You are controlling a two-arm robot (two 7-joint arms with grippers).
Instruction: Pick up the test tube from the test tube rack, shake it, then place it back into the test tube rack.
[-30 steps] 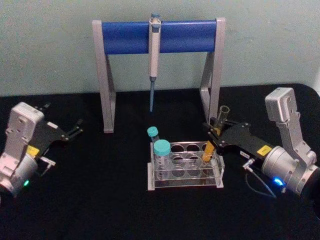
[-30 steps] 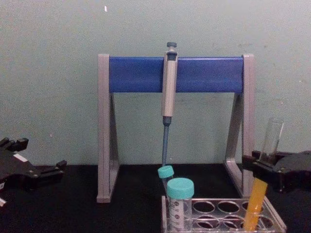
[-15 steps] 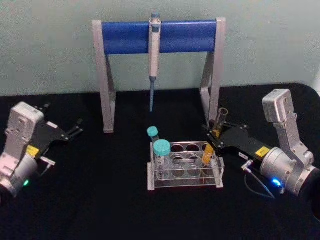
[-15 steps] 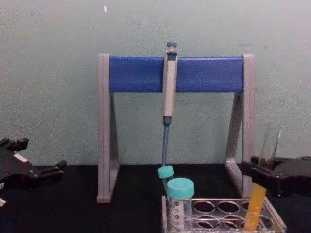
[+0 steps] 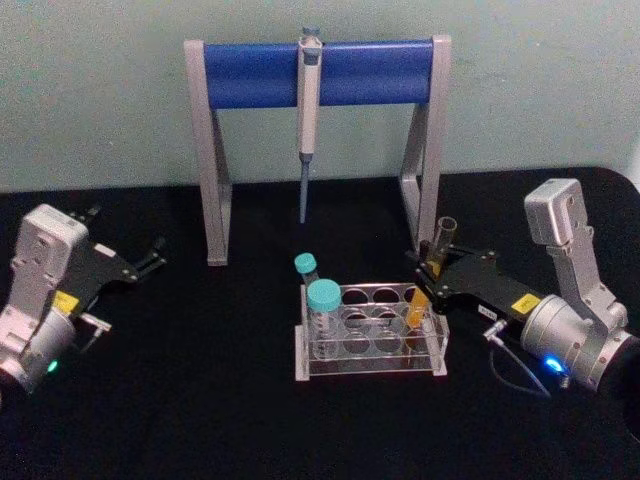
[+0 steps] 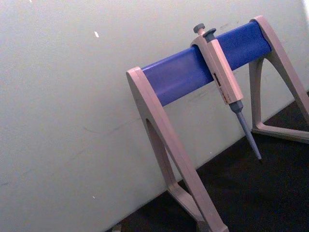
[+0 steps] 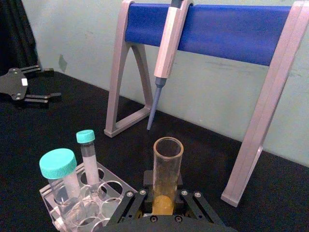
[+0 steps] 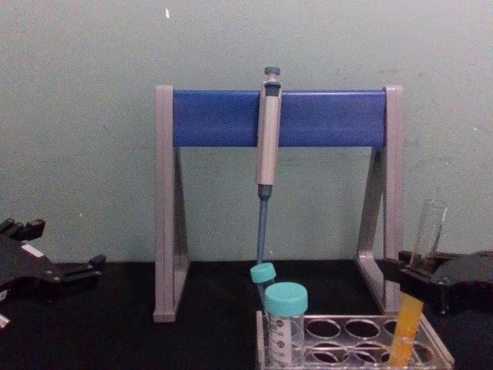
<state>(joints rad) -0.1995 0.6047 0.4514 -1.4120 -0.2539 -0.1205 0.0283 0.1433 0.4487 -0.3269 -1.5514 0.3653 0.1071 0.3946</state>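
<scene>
The right gripper [image 5: 432,272] is clamped on the test tube [image 5: 430,270], whose lower end sits in the test tube rack [image 5: 370,335] below it; the left gripper [image 5: 150,258] rests parked, fingers apart.

Pipette stand [image 5: 214,150], grey-blue, table's [image 5: 200,400] rear edge; pipette [image 5: 308,100] hanging centre; wide teal-capped tube [image 5: 323,315] beside thin teal-capped tube [image 5: 306,272].

Right gripper [image 5: 432,272] clamped, reaching in — left gripper [image 5: 150,255] parked, fingers spread.

Orange-yellow liquid in the clear test tube [image 5: 427,272], teal caps [image 5: 323,294], blue-barred grey pipette stand [image 5: 320,72], black table [image 5: 200,400].
</scene>
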